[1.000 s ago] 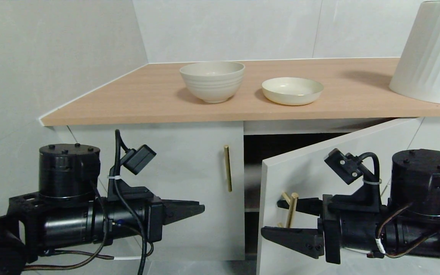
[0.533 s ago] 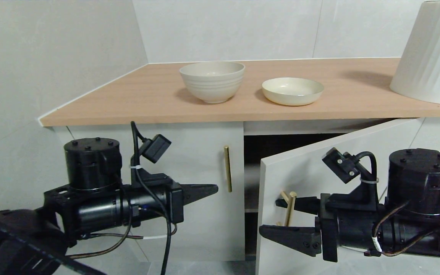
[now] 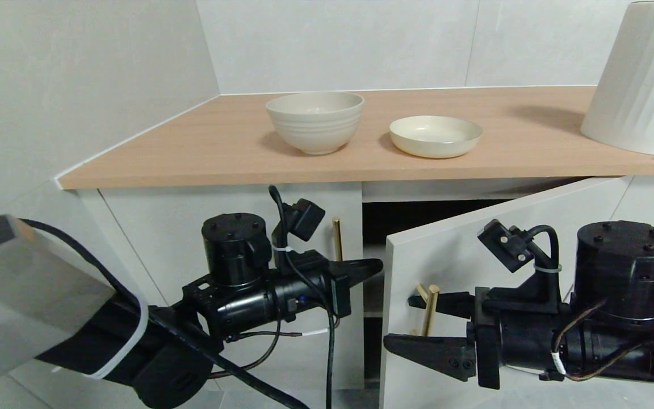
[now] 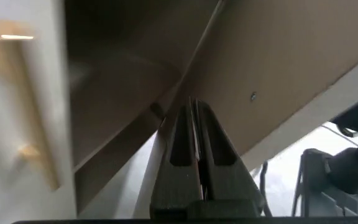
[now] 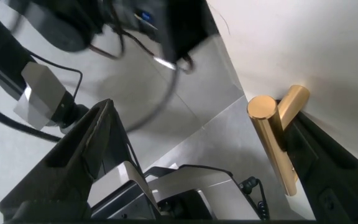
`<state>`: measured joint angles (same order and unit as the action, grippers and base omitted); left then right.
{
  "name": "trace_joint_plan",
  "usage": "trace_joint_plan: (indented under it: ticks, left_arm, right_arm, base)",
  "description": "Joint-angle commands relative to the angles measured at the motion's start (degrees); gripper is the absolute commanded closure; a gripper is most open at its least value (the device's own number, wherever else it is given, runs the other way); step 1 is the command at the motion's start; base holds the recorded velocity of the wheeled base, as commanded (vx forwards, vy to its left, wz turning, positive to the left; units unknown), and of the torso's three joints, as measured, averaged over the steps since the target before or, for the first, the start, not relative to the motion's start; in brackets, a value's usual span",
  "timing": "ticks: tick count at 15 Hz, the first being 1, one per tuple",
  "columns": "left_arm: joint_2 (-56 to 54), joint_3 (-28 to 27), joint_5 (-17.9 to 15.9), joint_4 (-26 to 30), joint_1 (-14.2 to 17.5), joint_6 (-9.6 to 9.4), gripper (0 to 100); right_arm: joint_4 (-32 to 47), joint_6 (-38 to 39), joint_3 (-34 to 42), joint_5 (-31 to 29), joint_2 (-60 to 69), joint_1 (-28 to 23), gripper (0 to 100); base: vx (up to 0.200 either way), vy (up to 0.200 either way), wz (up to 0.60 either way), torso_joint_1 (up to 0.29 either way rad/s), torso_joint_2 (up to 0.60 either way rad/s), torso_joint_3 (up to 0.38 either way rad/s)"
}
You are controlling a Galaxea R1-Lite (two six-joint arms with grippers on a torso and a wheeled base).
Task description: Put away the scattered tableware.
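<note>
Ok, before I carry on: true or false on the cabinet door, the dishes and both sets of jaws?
1. The right cabinet door is open. True.
2. The bowl is inside the cabinet. False: it stands on the countertop.
3. The left jaws are shut. True.
4. The right jaws are clamped shut on the door handle. False: they are open, with the handle between them.
5. The shallow dish stands beside the bowl, apart from it. True.

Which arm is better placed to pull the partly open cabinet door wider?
Right, probably: the right gripper is open around the door handle, while the left gripper is shut and off it.
</note>
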<state>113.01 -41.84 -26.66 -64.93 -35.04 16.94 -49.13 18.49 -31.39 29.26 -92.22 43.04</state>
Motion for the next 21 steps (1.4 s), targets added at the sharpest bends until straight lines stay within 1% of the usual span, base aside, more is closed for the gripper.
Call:
trace_joint_plan:
  ticks: [1, 2, 3, 4, 6, 8, 11, 19, 21]
  left_arm:
    - [4.7, -0.9, 2.5, -4.0, -1.4, 0.11, 100]
    - [6.3, -1.4, 4.4, -6.2, -2.2, 0.11, 100]
    - [7.3, -1.8, 5.4, -7.0, -2.9, 0.11, 100]
    - [7.3, -1.8, 5.4, -7.0, -2.9, 0.11, 100]
    - [7.7, -1.8, 5.7, -7.4, -4.2, 0.11, 100]
    - [7.2, -1.8, 5.7, -7.5, -4.4, 0.19, 100]
    - [6.9, -1.6, 5.8, -8.6, -5.1, 0.19, 100]
    - [6.9, -1.6, 5.9, -9.6, -5.7, 0.28, 100]
    - [7.1, -1.8, 6.0, -9.6, -5.7, 0.28, 100]
  right_arm:
    - [-0.2, -0.1, 0.0, -0.2, -0.6, -0.1, 0]
    - [-0.4, 0.0, 0.0, -0.2, -0.7, -0.1, 0]
    - [-0.6, -0.1, 0.0, -0.2, -0.9, -0.2, 0]
    - [-0.6, -0.1, 0.0, -0.2, -0.9, -0.2, 0]
    - [-1.4, -0.1, 0.1, -0.2, -0.9, -0.4, 0]
    - [-1.5, -0.1, 0.1, -0.3, -0.9, -0.8, 0]
    - [-2.0, -0.4, -0.1, -2.8, -0.9, -2.6, 0]
    - [-7.6, -0.8, 0.1, -5.0, -3.7, -7.4, 0]
    - [-7.6, -2.8, 1.2, -6.4, -3.2, -9.6, 0]
  base:
    - [0.000, 0.000, 0.00, 0.000, 0.00, 0.000]
    - [0.000, 0.000, 0.00, 0.000, 0.00, 0.000]
    - [0.000, 0.000, 0.00, 0.000, 0.00, 0.000]
    - [0.000, 0.000, 0.00, 0.000, 0.00, 0.000]
    - [0.000, 0.000, 0.00, 0.000, 0.00, 0.000]
    - [0.000, 0.000, 0.00, 0.000, 0.00, 0.000]
    - [0.000, 0.000, 0.00, 0.000, 0.00, 0.000]
    - [0.000, 0.000, 0.00, 0.000, 0.00, 0.000]
    - [0.000, 0.000, 0.00, 0.000, 0.00, 0.000]
